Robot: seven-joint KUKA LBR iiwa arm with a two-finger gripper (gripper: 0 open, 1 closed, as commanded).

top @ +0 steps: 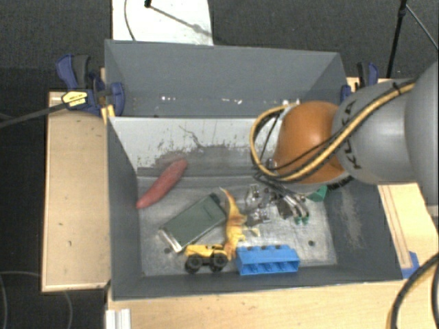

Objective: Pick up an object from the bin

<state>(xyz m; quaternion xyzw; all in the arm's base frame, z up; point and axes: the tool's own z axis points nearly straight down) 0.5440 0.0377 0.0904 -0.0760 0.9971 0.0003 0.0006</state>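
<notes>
Hovering just behind the blue brick (267, 260), the gripper (267, 208) (open or closed? unclear) was beside a yellow figure (234, 226).

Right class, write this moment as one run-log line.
gripper | over bin floor, right of centre | nearest: yellow toy figure, blue brick | grasp: unclear

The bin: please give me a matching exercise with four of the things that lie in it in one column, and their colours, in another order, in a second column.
Things:
1. long sausage-shaped thing
2. studded brick
3. toy vehicle
4. flat rectangular device

Colours:
a. yellow
b. grey-green
c. red
d. blue

Pairs: 1-c, 2-d, 3-a, 4-b.
</notes>
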